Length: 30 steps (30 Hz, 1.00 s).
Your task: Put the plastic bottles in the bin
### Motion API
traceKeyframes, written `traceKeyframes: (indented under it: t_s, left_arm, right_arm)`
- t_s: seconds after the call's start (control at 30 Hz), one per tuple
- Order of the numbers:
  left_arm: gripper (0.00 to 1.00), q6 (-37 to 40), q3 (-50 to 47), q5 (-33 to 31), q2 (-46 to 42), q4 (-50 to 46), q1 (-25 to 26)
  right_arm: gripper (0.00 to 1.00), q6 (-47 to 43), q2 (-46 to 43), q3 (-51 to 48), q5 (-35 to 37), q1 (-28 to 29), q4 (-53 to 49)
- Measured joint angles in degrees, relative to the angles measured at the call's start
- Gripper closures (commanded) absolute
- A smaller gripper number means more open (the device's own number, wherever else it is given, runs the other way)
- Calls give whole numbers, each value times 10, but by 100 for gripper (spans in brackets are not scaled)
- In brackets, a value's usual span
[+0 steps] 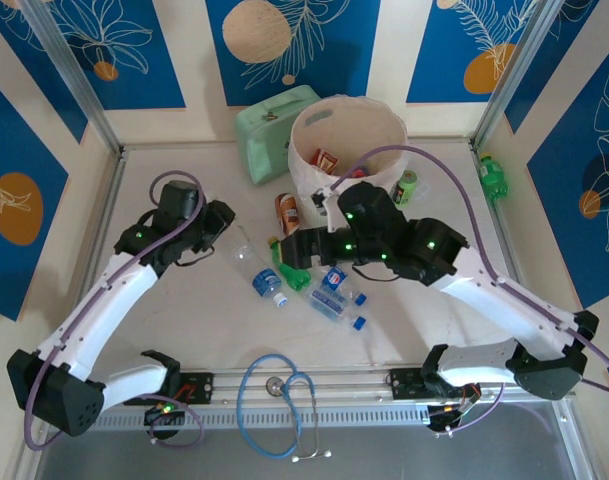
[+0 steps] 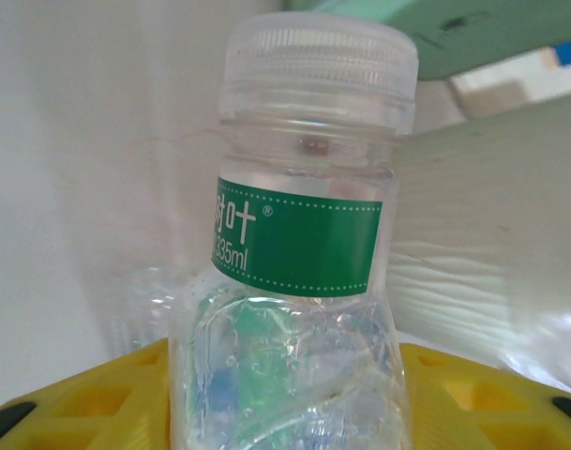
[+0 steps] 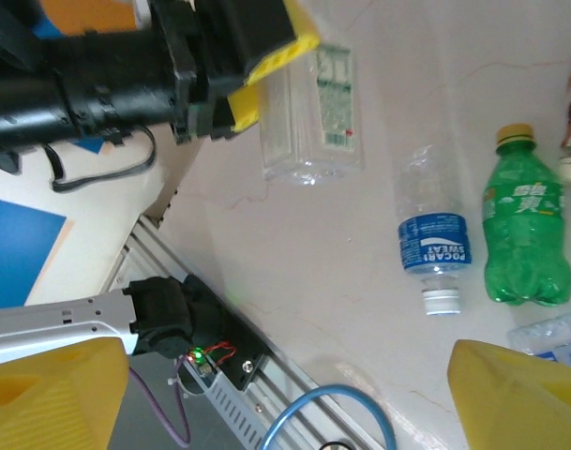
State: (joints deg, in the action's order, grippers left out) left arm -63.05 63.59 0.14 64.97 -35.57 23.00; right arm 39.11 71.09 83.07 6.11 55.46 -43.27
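The left gripper (image 2: pixel 290 398) is shut on the body of the green-label bottle (image 2: pixel 304 234), likely light and squashy; the right gripper (image 3: pixel 290 370), at four o'clock, is open and empty.

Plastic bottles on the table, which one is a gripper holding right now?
The clear bottle with the green label, clamped in the left gripper. The blue-labelled bottle and green soda bottle lie loose on the table.

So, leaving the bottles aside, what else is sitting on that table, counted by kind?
Bin: 1
Mint-green case: 1
Green can: 1
Orange can: 1
Stethoscope: 1
Total: 5
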Motion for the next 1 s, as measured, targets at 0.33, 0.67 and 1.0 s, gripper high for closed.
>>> traceKeyframes:
  t_s: [0.33, 0.67, 1.0]
  left_arm:
    - [50, -12, 9, 129, 0, 63, 0]
    - [49, -47, 9, 204, 0, 113, 0]
    - [48, -65, 9, 238, 0, 138, 0]
  right_arm:
    - [6, 11, 100, 38, -4, 3, 30]
    - [13, 20, 165, 78, -20, -22, 53]
    - [31, 24, 186, 89, -23, -29, 51]
